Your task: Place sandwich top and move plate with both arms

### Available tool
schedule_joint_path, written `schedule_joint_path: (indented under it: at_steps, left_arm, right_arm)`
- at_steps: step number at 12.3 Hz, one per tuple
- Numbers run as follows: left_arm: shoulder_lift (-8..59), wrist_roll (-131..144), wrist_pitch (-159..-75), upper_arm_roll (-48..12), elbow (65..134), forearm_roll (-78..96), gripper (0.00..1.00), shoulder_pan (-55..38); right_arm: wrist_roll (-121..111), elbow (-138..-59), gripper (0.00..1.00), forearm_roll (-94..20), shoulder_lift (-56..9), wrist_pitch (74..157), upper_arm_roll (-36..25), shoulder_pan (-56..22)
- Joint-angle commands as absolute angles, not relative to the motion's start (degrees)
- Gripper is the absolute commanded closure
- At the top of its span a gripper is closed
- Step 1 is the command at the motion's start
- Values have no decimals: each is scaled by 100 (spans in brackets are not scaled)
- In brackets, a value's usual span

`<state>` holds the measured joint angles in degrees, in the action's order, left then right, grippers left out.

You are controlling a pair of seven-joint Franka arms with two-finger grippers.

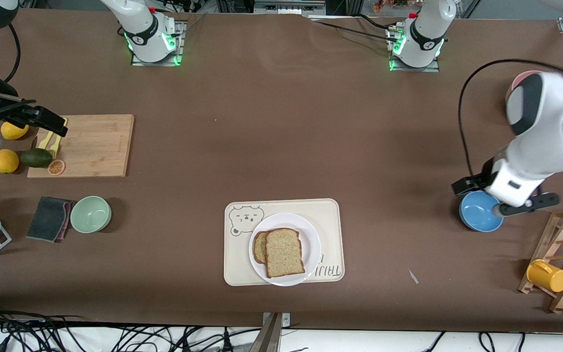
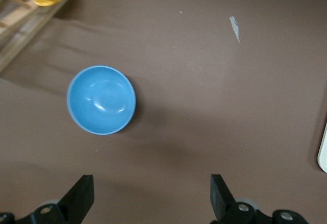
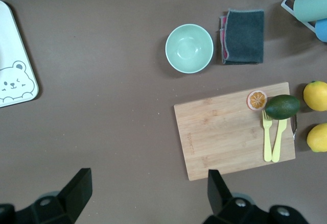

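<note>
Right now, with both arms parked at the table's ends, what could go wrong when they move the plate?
1. The sandwich top lies skewed on the slice beneath; a tilt could slide it off.
2. The plate overhangs the tray edge nearest the camera; an uneven lift could tip it.

Tray (image 1: 330, 215): cream, rectangular. A line drawing of a bear's face is printed in one corner, seen in the front and right wrist views. Outlined lettering is printed along the edge nearer the front camera, beside the plate (image 1: 311, 230); it appears upside down in the front view and is partly covered by the plate, so it cannot be read with certainty.

No other text, labels, brands or numbers are legible on any item.
</note>
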<state>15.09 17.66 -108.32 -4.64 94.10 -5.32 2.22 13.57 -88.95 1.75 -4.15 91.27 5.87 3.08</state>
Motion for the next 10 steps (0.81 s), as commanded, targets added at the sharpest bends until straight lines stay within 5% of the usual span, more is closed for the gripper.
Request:
schedule_joint_path:
  at_steps: [1, 10]
  left_arm:
    - [1065, 1320, -10566, -536, 9545, -624, 0, 578]
    - [852, 1055, -9985, -545, 9176, -422, 0, 853]
  right_arm:
    - [1274, -8939, 0, 53, -343, 9211, 598, 343]
    - [1266, -8939, 0, 53, -325, 9237, 606, 343]
